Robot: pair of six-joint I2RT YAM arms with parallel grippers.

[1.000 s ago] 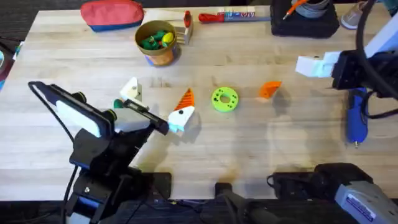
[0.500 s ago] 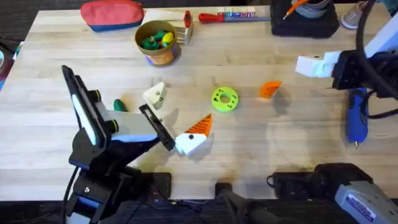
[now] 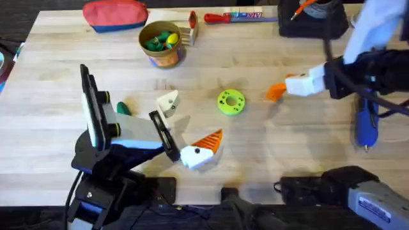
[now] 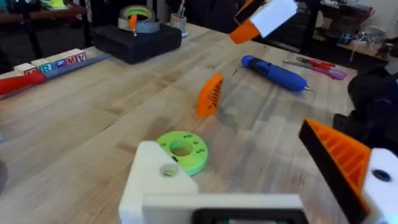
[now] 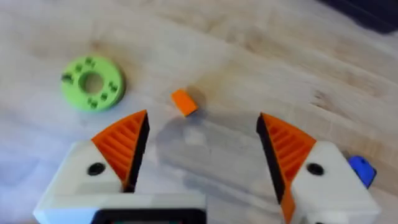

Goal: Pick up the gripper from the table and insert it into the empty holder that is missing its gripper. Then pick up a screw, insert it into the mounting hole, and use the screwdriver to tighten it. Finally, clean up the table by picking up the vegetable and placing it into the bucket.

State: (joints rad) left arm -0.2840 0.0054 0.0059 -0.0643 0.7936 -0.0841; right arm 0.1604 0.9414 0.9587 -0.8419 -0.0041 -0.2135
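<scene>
Currently right gripper point(image 5: 198, 158) spread wide above orange gripper point(image 5: 183, 101), lined up for pickup; left gripper point(image 3: 185, 128) also open, bare holder point(image 3: 167, 102) presented, idle.

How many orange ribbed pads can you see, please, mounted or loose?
4: two on the right gripper, one on the left gripper, and one loose pad on the table near the green disc.

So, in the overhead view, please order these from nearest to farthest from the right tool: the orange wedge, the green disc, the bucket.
From the right tool:
1. Orange wedge, right beside it.
2. Green disc, mid-table.
3. Bucket, far edge, toward the left.
</scene>
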